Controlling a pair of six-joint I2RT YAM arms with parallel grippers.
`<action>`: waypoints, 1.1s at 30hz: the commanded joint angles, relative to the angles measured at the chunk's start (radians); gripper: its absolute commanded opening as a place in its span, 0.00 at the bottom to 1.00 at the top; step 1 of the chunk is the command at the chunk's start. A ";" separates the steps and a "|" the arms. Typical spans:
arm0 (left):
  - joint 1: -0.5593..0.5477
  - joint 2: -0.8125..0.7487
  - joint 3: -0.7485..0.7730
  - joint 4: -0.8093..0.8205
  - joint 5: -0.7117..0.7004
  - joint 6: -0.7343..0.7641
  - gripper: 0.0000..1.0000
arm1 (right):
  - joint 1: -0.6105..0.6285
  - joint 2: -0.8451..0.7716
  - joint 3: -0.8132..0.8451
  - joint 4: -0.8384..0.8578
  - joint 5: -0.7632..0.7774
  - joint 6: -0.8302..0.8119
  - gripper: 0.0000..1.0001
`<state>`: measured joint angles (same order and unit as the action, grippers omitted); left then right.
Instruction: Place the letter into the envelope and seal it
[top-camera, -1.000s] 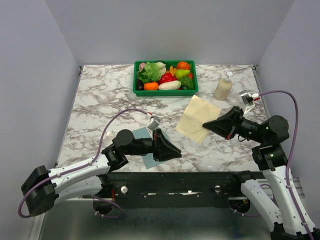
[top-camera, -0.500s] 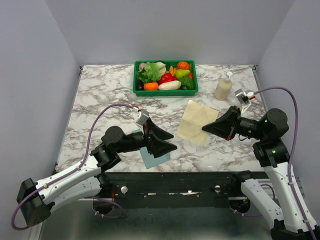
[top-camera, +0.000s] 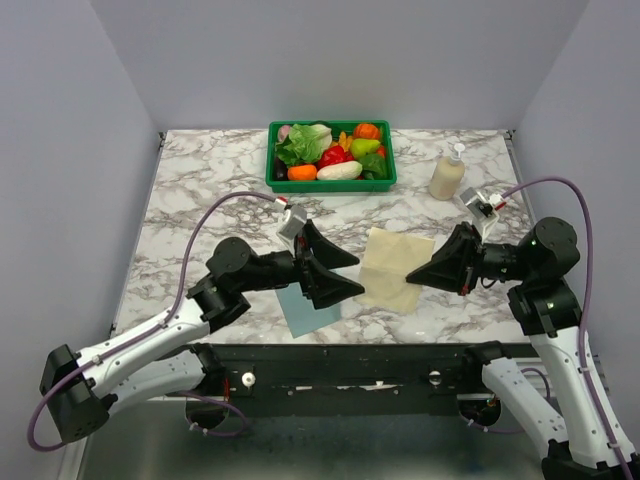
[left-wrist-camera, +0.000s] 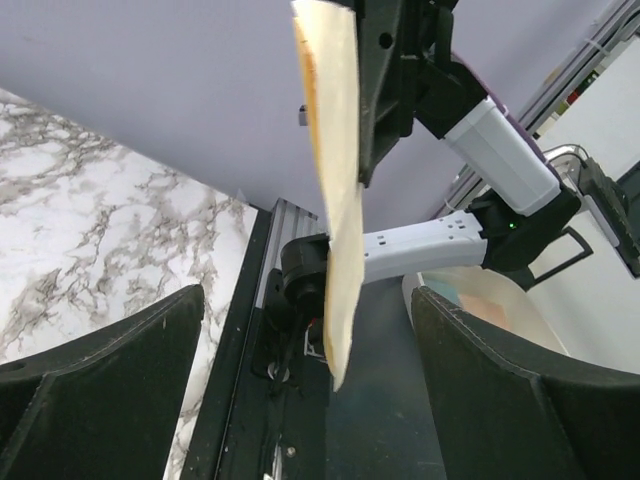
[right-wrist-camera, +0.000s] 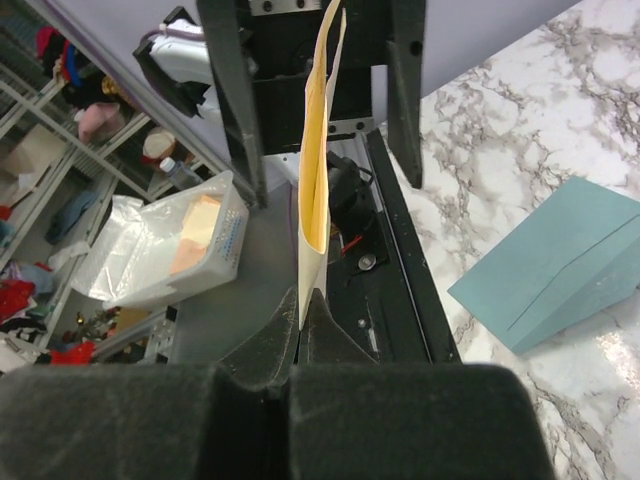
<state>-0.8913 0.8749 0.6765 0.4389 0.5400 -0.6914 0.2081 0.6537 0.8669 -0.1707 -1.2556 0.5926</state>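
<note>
Above the near middle of the grey-veined marble table (top-camera: 200, 190), the flat cream-beige rectangular paper letter (top-camera: 393, 262) is held off the surface. From the left wrist view it shows edge-on (left-wrist-camera: 338, 200), thin and slightly bowed, with a brownish tint along its upper edge. From the right wrist view its top edge looks like 2 layers (right-wrist-camera: 318, 170).

The right gripper (top-camera: 413, 275) is closed tight on the letter's right edge, the paper rising straight out of its pinched tips (right-wrist-camera: 303, 300). The left gripper (top-camera: 360, 276) is spread wide and holds nothing. Its 2 fingers (left-wrist-camera: 100, 380) flank the letter's free left edge without visibly touching it.

The flat muted teal paper envelope (top-camera: 303, 315) lies on the table beneath the left gripper, well apart from the letter (right-wrist-camera: 560, 260).
</note>
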 joint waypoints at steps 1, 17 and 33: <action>0.005 0.071 0.031 0.049 0.058 0.000 0.93 | -0.003 -0.014 0.024 -0.003 -0.070 0.012 0.01; 0.000 0.184 -0.012 0.397 0.189 -0.213 0.00 | -0.003 -0.032 -0.011 0.031 0.071 0.035 0.11; -0.051 0.179 -0.037 0.471 0.118 -0.246 0.00 | -0.001 -0.060 -0.124 0.313 0.226 0.250 0.10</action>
<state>-0.9302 1.0622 0.6487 0.8711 0.6823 -0.9321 0.2081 0.6128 0.7555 0.0444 -1.0737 0.7815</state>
